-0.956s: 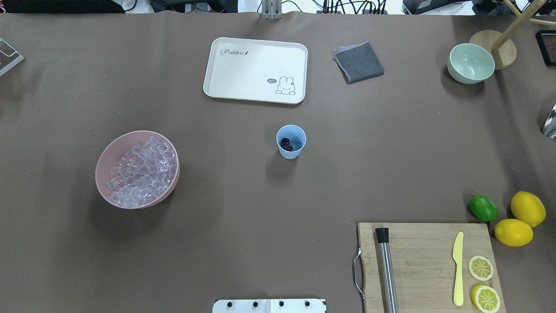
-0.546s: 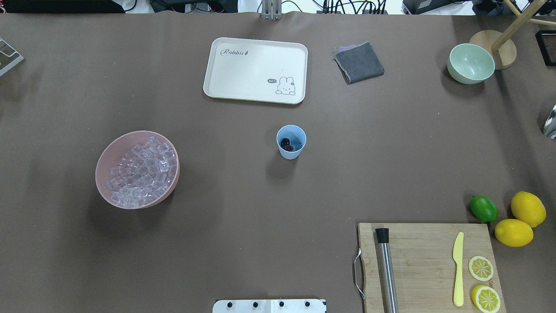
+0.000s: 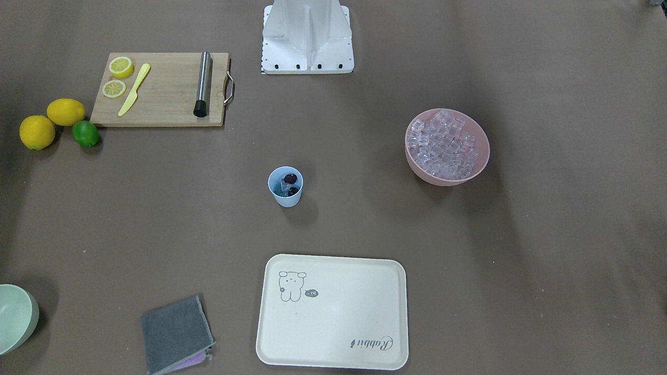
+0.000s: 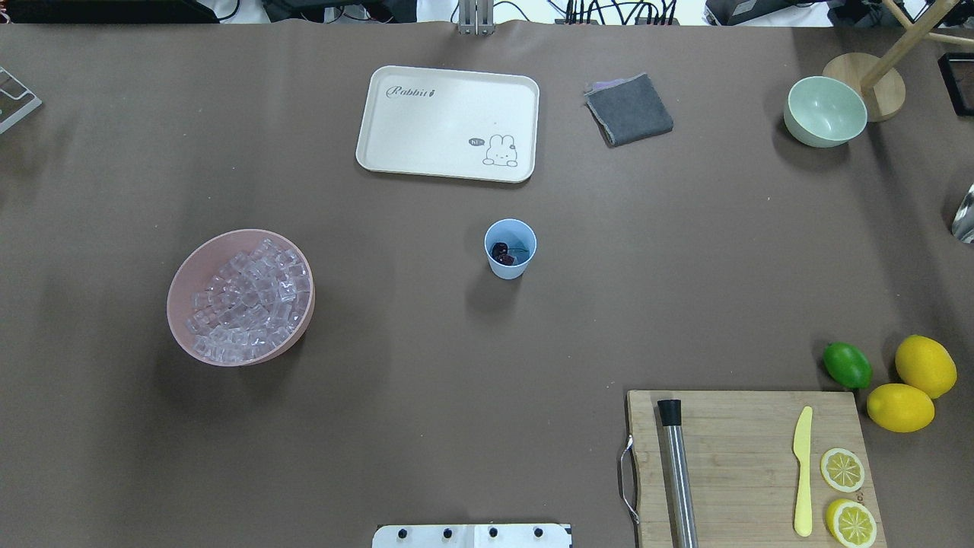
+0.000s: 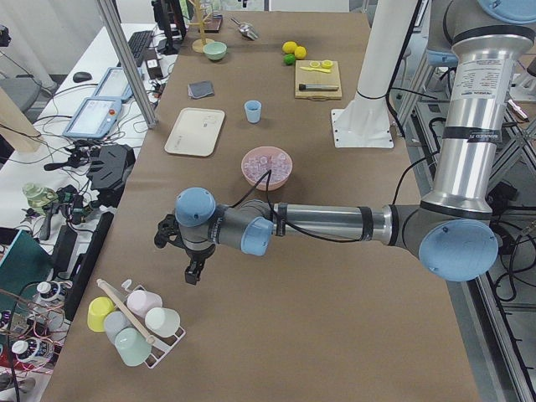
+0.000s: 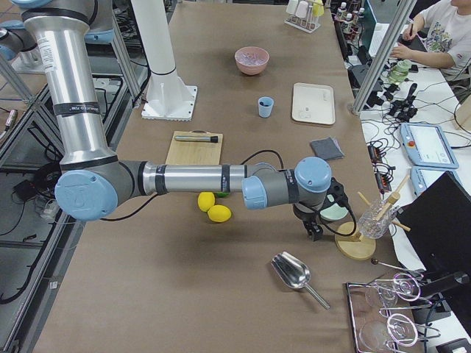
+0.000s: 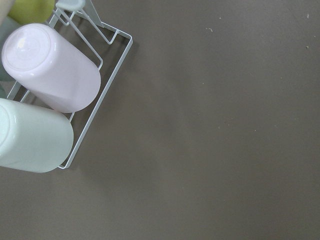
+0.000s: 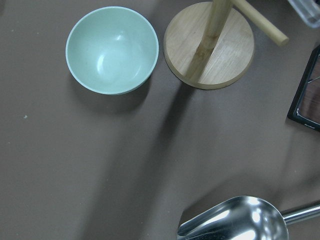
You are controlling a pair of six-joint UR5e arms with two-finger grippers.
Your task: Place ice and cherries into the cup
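The light blue cup (image 4: 510, 248) stands upright at the table's middle, also in the front view (image 3: 285, 186). The dark cherries (image 4: 501, 253) lie inside it beside a clear ice cube (image 3: 284, 186). A heap of ice (image 4: 247, 298) fills the pink bowl (image 4: 179, 289) to the cup's left. My left gripper (image 5: 193, 272) hangs over the table's far left end near a cup rack. My right gripper (image 6: 315, 234) hangs over the far right end near the green bowl. Both show only in side views, so I cannot tell if they are open or shut.
A cream tray (image 4: 449, 122) and a grey cloth (image 4: 628, 109) lie behind the cup. A pale green bowl (image 8: 112, 50), wooden stand (image 8: 210, 47) and metal scoop (image 8: 235, 220) sit at far right. A cutting board (image 4: 746, 457), lime (image 4: 847, 364) and lemons (image 4: 924, 365) are front right. The cup rack (image 7: 45, 95) is far left.
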